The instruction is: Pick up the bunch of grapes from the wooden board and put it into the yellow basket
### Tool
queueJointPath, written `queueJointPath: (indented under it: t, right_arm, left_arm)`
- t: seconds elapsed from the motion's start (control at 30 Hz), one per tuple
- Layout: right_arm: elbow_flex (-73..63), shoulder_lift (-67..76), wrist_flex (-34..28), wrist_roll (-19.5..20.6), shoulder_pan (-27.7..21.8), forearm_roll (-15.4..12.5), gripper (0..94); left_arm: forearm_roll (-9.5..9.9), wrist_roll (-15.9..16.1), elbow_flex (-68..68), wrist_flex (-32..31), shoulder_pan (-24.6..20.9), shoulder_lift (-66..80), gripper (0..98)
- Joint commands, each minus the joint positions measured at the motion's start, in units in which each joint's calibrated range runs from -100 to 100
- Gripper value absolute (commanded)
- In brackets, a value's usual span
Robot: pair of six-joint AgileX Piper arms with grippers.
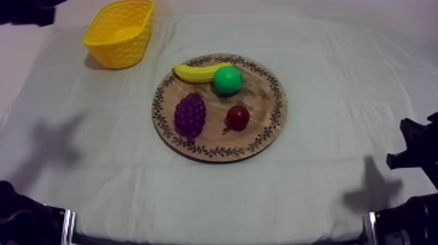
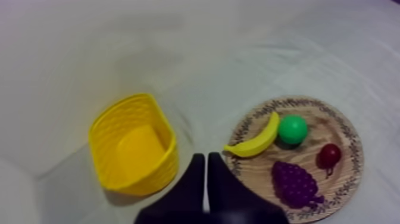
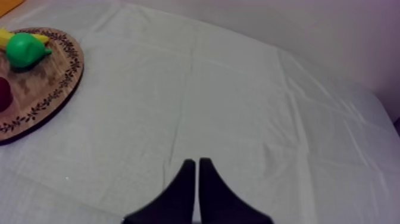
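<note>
The purple bunch of toy grapes [image 1: 189, 115] is lying on the round wooden board [image 1: 267, 127], on its half toward the left edge of the desk [image 1: 326, 195], with its long axis running near-to-far. The left tool [image 2: 206, 158], pinched into a narrow wedge, is pointing between the bunch and the yellow plastic basket [image 1: 120, 52] at the far left corner. It is likely nearer than the equally narrow right tool [image 3: 196, 162].

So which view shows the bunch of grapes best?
The top view: the bunch of grapes lies whole and unobstructed on the wooden board. The left wrist view shows it too, slanted, near the board's edge. The right wrist view takes in the board's other part, with the pear.
</note>
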State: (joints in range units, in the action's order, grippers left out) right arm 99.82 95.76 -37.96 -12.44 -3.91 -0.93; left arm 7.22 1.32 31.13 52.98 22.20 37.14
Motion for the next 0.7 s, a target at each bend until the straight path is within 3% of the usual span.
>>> queueJointPath:
  t: [0.0,0.23,0.67]
  right_arm:
    - [-0.04,0.0,-0.02,0.02,0.0,-0.02,0.3]
    - [-0.04,0.0,-0.02,0.01,0.0,-0.02,0.3]
    - [-0.04,0.0,-0.02,0.01,0.0,-0.02,0.3]
  left_arm:
    - [0.21,-0.17,-3.87,0.52,3.18,-6.61,0.0]
    - [-0.17,0.6,-7.95,0.97,6.56,-16.38,0.0]
    - [-4.21,4.67,-6.93,-1.12,7.04,-33.61,0.0]
